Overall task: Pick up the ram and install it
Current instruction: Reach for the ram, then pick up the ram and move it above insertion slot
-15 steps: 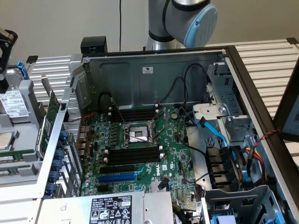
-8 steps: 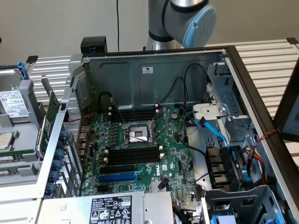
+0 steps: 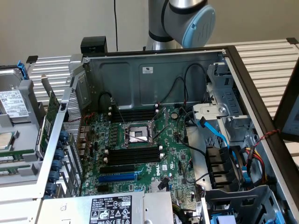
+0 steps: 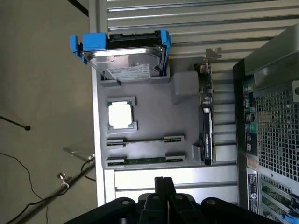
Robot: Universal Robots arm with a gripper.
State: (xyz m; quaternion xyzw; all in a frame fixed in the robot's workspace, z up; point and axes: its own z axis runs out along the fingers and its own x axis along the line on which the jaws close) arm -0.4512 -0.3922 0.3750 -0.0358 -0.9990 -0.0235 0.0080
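Note:
The ram (image 4: 142,161), a thin green stick, lies in a holder of the grey tray (image 4: 159,109), in the slot nearest my gripper. My gripper (image 4: 164,182) hovers above the tray edge, a short way from the ram, its black fingers shut together with nothing between them. In the exterior view the open computer case shows the motherboard (image 3: 140,140) with long black memory slots (image 3: 133,155) on either side of the processor socket (image 3: 138,134). The arm's joint (image 3: 187,18) stands behind the case.
The tray also carries a hard drive in a blue caddy (image 4: 126,51), a processor chip (image 4: 120,115) and an upright expansion card (image 4: 207,121). The perforated case wall (image 4: 273,112) stands beside the tray. Inside the case are a blue slot (image 3: 117,177), cables (image 3: 215,133) and a power supply (image 3: 110,210).

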